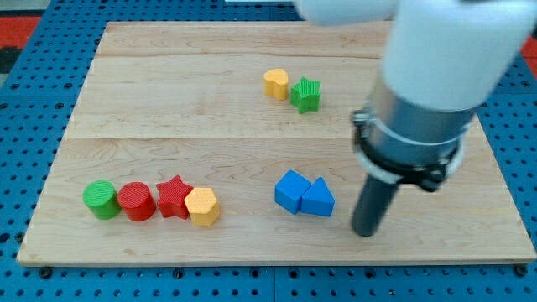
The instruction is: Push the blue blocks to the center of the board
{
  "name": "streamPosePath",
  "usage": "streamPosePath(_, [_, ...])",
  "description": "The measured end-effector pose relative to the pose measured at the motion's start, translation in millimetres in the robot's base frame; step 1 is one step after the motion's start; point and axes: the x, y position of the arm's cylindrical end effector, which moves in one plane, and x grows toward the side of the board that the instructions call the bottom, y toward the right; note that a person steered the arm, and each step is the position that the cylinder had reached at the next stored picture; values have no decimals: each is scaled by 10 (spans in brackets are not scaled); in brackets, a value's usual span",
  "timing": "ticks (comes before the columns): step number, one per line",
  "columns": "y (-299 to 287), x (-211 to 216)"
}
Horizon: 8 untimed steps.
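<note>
Two blue blocks sit touching on the wooden board (168, 101), right of its middle and toward the view's bottom: a blue cube (291, 190) on the left and a blue triangle (318, 199) on the right. My tip (365, 232) rests on the board just right of the blue triangle, a short gap away and slightly lower in the view. The arm's white and grey body (428, 84) covers the board's upper right.
A yellow block (276, 83) and a green star (306, 95) touch near the view's top centre. A row along the lower left holds a green cylinder (101, 200), a red cylinder (136, 201), a red star (174, 196) and a yellow hexagon (203, 206).
</note>
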Motion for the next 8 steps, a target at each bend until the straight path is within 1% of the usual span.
streamPosePath(2, [-982, -475])
streamPosePath(3, [-1442, -612])
streamPosePath(4, [-1537, -893])
streamPosePath(5, [-1345, -1289])
streamPosePath(6, [-1129, -1370])
streamPosePath(8, [-1072, -1395])
